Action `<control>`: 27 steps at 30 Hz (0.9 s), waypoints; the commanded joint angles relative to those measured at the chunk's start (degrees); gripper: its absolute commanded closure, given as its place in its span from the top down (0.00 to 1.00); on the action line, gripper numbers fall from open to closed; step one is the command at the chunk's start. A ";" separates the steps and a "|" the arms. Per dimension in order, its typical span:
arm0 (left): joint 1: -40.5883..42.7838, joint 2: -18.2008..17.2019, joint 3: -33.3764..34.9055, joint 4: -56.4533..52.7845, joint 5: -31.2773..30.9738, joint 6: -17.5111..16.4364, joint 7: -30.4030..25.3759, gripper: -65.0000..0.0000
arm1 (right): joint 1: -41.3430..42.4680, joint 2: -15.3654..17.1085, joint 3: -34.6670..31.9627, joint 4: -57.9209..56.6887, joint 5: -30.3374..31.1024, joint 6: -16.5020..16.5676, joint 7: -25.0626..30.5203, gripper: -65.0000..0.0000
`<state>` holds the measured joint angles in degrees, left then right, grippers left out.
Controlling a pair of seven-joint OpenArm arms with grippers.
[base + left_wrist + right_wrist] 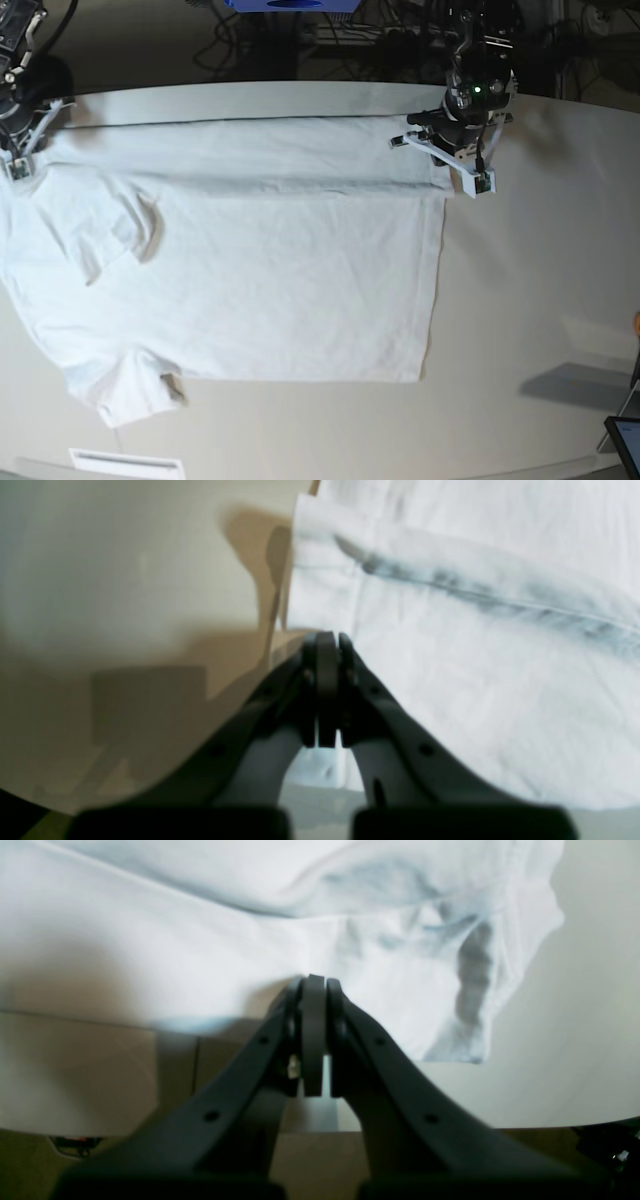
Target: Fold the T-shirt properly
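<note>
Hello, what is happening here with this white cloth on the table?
A two-armed robot is folding a white T-shirt spread on the table. The far long edge is folded over into a narrow band. The left gripper is shut at the hem-end corner of that band, and the right gripper is shut at the cloth edge by the sleeve end. Whether either one pinches cloth is hard to tell. The near sleeve lies unfolded.
</note>
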<state>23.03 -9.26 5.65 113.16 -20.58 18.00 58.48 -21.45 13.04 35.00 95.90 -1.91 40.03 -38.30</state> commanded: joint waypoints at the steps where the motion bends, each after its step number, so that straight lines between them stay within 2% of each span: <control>1: 0.23 -0.55 -0.16 0.81 0.49 0.33 0.47 0.00 | -0.83 0.37 0.47 1.38 -0.51 -0.03 -0.42 0.01; 8: -1.88 -0.46 0.02 3.80 0.14 0.33 0.73 0.00 | -0.13 -1.57 4.07 11.40 -0.51 -0.03 -1.39 0.01; 11: -2.59 0.25 0.46 3.98 0.05 0.33 0.47 0.00 | 2.33 0.19 4.16 12.37 -0.51 -0.03 -4.90 0.01; 15: -4.87 1.65 0.55 3.71 0.05 0.33 0.64 0.00 | 5.41 1.34 3.81 12.19 -0.51 -0.03 -6.22 0.02; 27: -5.40 2.18 0.72 2.04 -0.04 0.33 0.64 0.00 | 8.75 0.72 1.44 -0.21 -0.51 -0.03 -6.75 0.02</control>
<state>17.80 -6.92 6.42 114.45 -20.69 18.20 59.90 -13.30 12.49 36.23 94.87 -2.74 40.49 -45.98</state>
